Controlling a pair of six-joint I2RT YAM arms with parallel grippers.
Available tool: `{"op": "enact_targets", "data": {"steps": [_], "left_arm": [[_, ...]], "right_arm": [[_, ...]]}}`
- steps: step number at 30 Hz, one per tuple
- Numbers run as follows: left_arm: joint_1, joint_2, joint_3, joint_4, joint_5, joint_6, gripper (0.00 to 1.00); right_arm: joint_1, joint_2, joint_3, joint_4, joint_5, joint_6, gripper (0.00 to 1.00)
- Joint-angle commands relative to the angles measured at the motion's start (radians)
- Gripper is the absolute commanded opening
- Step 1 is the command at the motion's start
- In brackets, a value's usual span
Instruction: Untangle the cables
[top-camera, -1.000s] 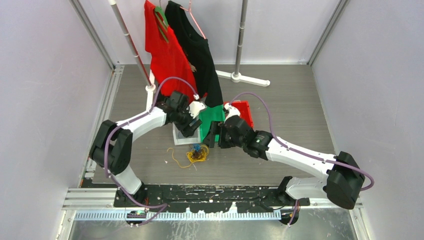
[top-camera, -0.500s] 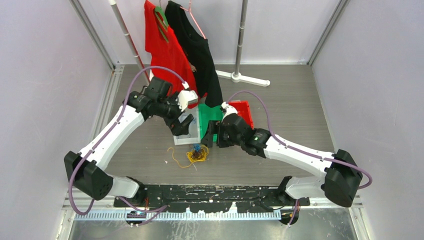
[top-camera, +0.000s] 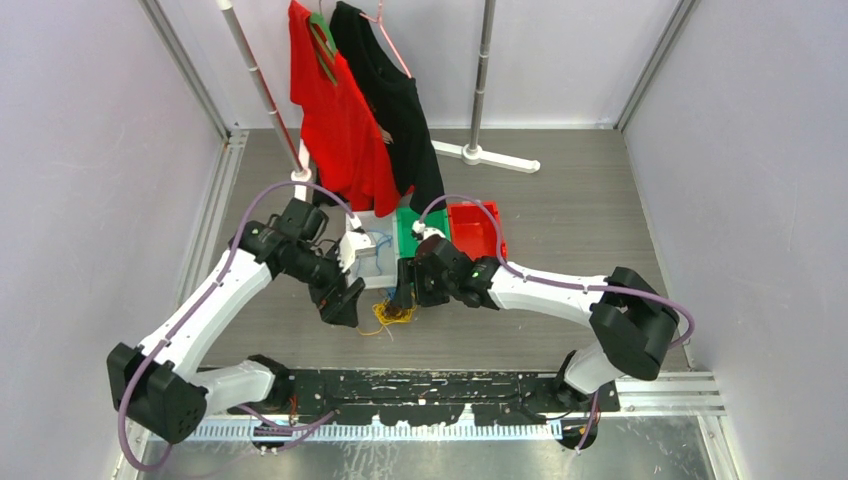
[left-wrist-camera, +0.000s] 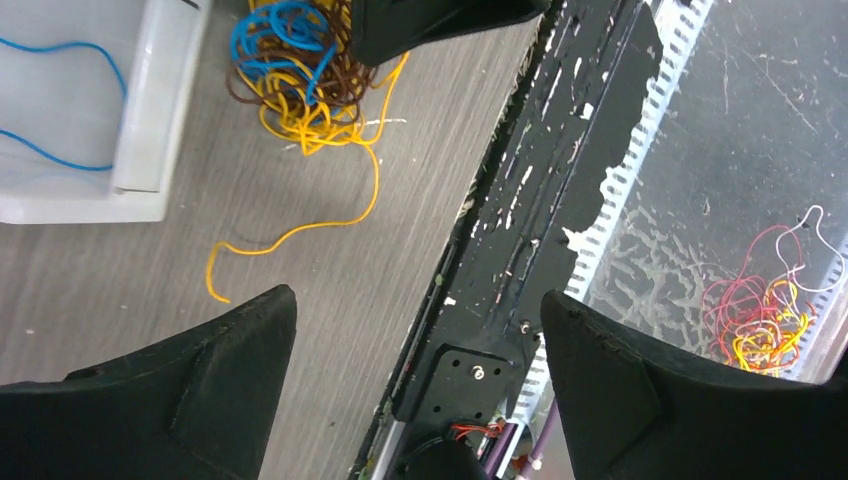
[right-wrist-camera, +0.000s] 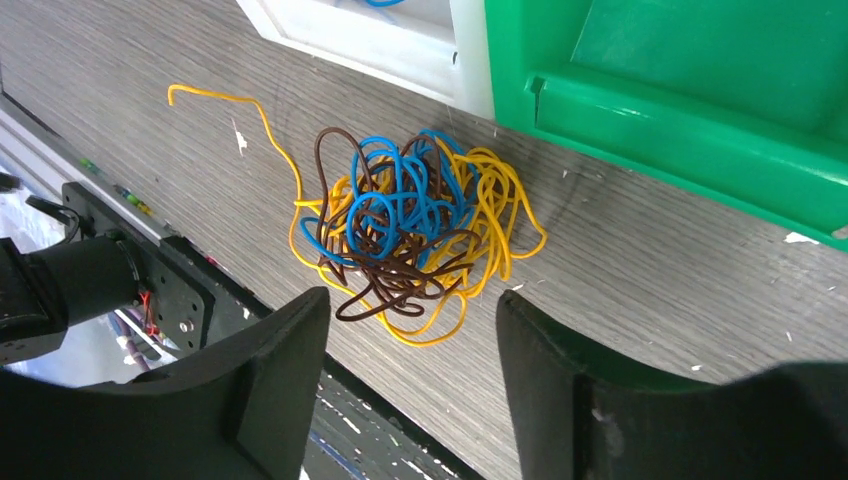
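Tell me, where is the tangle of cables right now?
In the top view, the cables lie on the table toward its near edge, just in front of the white bin and green bin.

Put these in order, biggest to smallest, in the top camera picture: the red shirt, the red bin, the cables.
1. red shirt: biggest by far, though it hangs higher, nearer the camera
2. red bin
3. cables: a small tangled bunch

The top camera hangs high at the near side, looking down over the whole tabletop (top-camera: 580, 220). Both wrist cameras stare down from close in. All three catch the cables (right-wrist-camera: 410, 235).
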Motion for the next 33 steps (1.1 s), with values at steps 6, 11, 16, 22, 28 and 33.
{"op": "enact_targets", "data": {"steps": [6, 11, 16, 22, 28, 33], "left_arm": [[-0.006, 0.069, -0.038, 0.187, 0.061, -0.097, 0.8], [-0.006, 0.104, -0.044, 0.292, 0.062, -0.135, 0.72], [-0.01, 0.186, -0.045, 0.368, 0.074, -0.168, 0.65], [-0.01, 0.205, -0.008, 0.363, 0.023, -0.176, 0.43], [-0.01, 0.161, -0.002, 0.284, 0.064, -0.102, 0.65], [-0.01, 0.064, -0.057, 0.36, 0.005, -0.103, 0.93]], "right_arm": [[0.007, -0.003, 0.014, 0.095, 0.002, 0.009, 0.47], [0.006, -0.002, -0.006, 0.137, -0.001, 0.022, 0.4], [0.007, 0.031, 0.006, 0.165, -0.038, 0.028, 0.35], [0.006, 0.067, 0.019, 0.15, -0.056, 0.031, 0.24], [0.006, 0.064, 0.067, 0.095, -0.09, 0.031, 0.01], [0.007, 0.002, 0.097, 0.075, -0.137, 0.055, 0.01]]}}
